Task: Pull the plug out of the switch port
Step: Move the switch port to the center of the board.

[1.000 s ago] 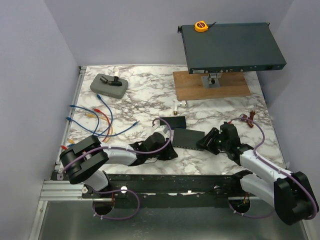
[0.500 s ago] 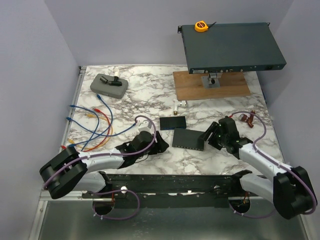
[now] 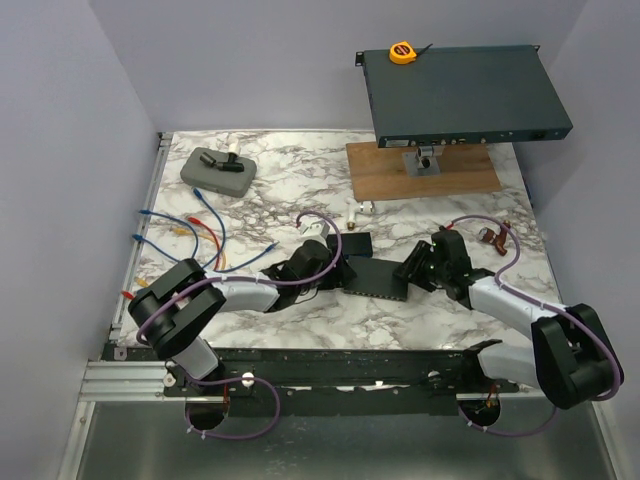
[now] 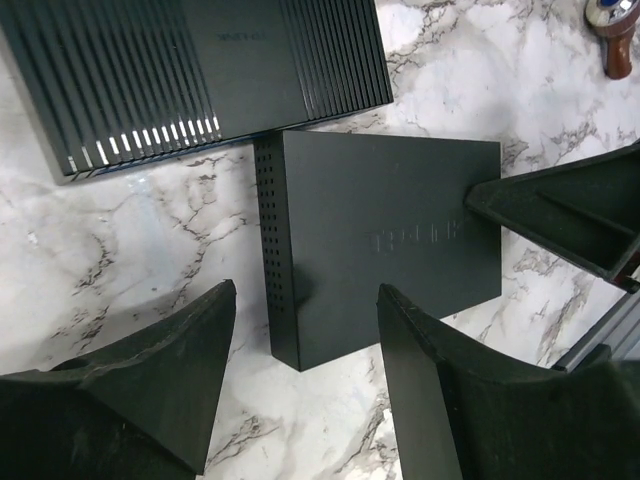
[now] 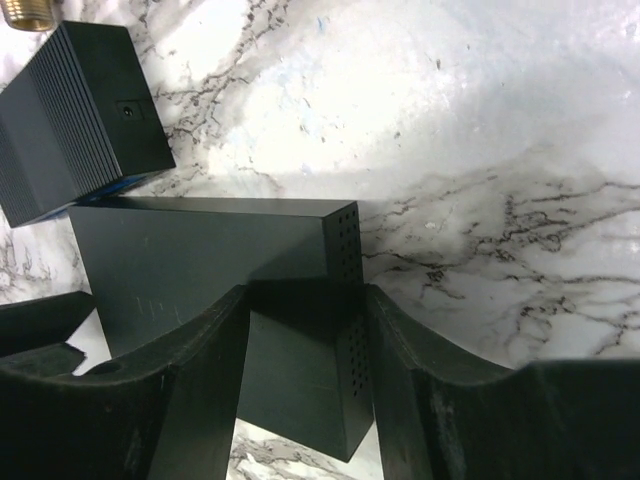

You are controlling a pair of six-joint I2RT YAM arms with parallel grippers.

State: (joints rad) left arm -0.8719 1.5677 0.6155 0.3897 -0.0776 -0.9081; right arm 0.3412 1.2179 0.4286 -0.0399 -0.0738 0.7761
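A small black switch box (image 3: 375, 277) lies flat on the marble mid-table. Its perforated side shows in the left wrist view (image 4: 380, 240) and the right wrist view (image 5: 200, 260). My left gripper (image 3: 340, 268) is open at its left end, with the near corner between its fingertips (image 4: 305, 293) and touching neither. My right gripper (image 3: 412, 270) is open at the right end. Its fingers (image 5: 303, 293) straddle a corner, one over the top face, one beside the perforated side. The plug and the port are hidden.
A ribbed black box (image 3: 347, 244) lies just behind the switch. Loose blue, yellow and red cables (image 3: 190, 245) lie at the left beside a grey case (image 3: 217, 170). A rack unit (image 3: 465, 95) carrying a yellow tape measure (image 3: 401, 52) stands over a wooden board (image 3: 420, 170).
My left gripper has swung back to the right, up to the switch's left end, and has opened wider. My right gripper has shifted slightly further over the switch's right corner. The switch has barely moved.
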